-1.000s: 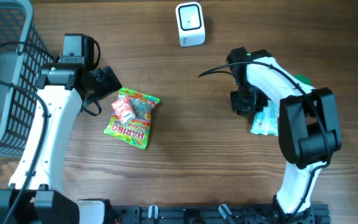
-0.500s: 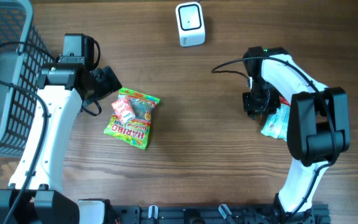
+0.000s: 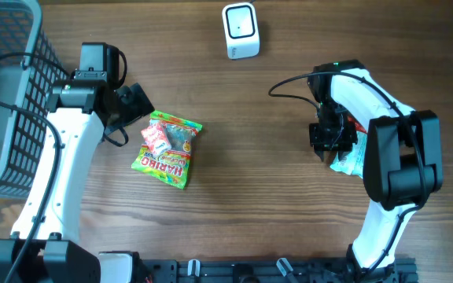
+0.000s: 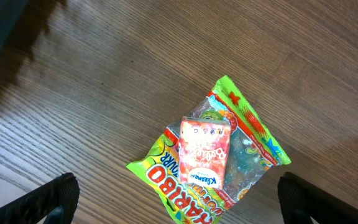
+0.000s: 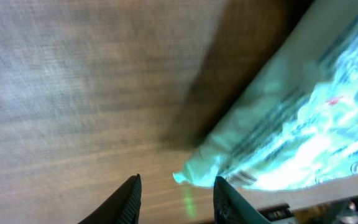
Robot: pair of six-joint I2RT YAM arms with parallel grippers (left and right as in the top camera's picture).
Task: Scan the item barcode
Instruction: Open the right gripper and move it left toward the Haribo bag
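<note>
A white barcode scanner stands at the table's far edge. A green Haribo bag lies left of centre with a small red box on top; both fill the left wrist view, bag and box. My left gripper hovers just up-left of them, its jaws wide open and empty. A teal-and-white packet lies at the right. My right gripper is low at its left end, partly open, with the packet's corner between the fingertips, not pinched.
A grey wire basket takes up the far left corner beside the left arm. The right arm's black cable loops over the table between scanner and gripper. Bare wood lies between the two items.
The right arm has swung to the right and the teal packet has slid right with it. The left arm, Haribo bag and box have not moved.
</note>
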